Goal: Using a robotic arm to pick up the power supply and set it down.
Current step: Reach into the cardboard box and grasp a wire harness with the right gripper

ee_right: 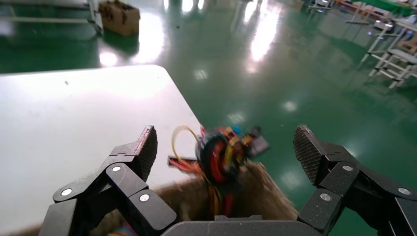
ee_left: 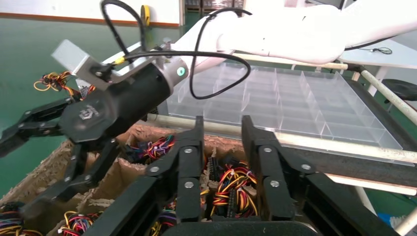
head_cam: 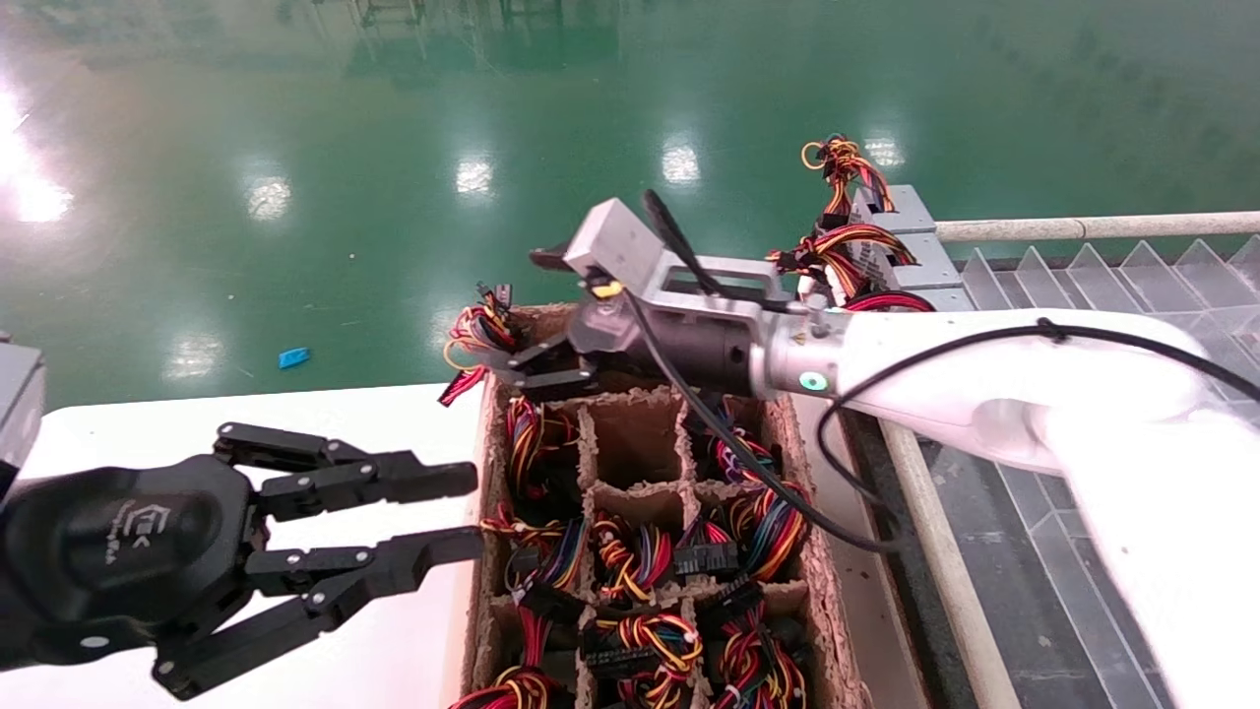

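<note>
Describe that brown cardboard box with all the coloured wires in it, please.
The brown divided cardboard box stands open-topped on the white table. Rough, frayed partitions split it into cells. Most hold bundles of red, yellow, orange and black wires with black connectors; one far middle cell looks empty. The right gripper, fingers spread, hovers at its far left corner.

The head camera looks down from high up, over the brown box (head_cam: 650,551) and both arms. The left wrist camera sits right behind the left claw (ee_left: 223,132), facing across the box toward the right claw (ee_left: 29,162). The right wrist camera sits behind the right claw (ee_right: 226,147), very near the box's far corner wires (ee_right: 221,155). All three views share the box.
</note>
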Available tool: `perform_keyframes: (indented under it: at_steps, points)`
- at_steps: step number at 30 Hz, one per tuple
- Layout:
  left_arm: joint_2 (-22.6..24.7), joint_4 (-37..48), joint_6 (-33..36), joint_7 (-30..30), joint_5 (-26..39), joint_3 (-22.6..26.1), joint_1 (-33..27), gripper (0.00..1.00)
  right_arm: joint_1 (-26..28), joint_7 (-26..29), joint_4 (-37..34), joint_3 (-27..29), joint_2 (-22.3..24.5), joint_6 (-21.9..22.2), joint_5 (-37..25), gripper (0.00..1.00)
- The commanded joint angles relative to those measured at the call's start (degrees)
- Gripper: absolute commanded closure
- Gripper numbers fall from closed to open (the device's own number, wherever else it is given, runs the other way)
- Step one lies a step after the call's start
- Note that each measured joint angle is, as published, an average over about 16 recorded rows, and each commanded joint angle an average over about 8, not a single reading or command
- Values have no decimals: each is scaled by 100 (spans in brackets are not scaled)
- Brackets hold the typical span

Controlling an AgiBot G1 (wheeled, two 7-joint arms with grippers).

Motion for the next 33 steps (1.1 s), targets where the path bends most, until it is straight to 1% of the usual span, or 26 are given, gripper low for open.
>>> perform_keyframes:
  at_steps: [1,4,5,6,7,12,13,14,15,24,33]
  points:
    - [0,0,0,0,0,0,0,100,97,-149,-365,9,-172,-37,25,0]
    - [0,0,0,0,0,0,0,100,159,-322,-678,-38,-323,44,77,0]
    - [0,0,0,0,0,0,0,100,170,-365,-750,-71,-360,93,98,2]
    - [0,0,0,0,0,0,0,100,177,-397,-807,-112,-390,149,125,7]
    - [0,0,0,0,0,0,0,100,178,-418,-845,-163,-413,216,159,16]
    - [0,0,0,0,0,0,0,100,139,-424,-866,-496,-452,567,407,79]
    - [0,0,0,0,0,0,0,100,128,-414,-852,-570,-453,629,470,90]
    - [0,0,0,0,0,0,0,100,116,-403,-837,-644,-454,688,534,97]
    - [0,0,0,0,0,0,0,100,107,-392,-821,-715,-454,738,597,100]
    - [0,0,0,0,0,0,0,100,42,-310,-729,-1320,-451,1140,1183,100]
    - [0,0,0,0,0,0,0,100,109,-407,-773,-1864,-445,1439,1591,100]
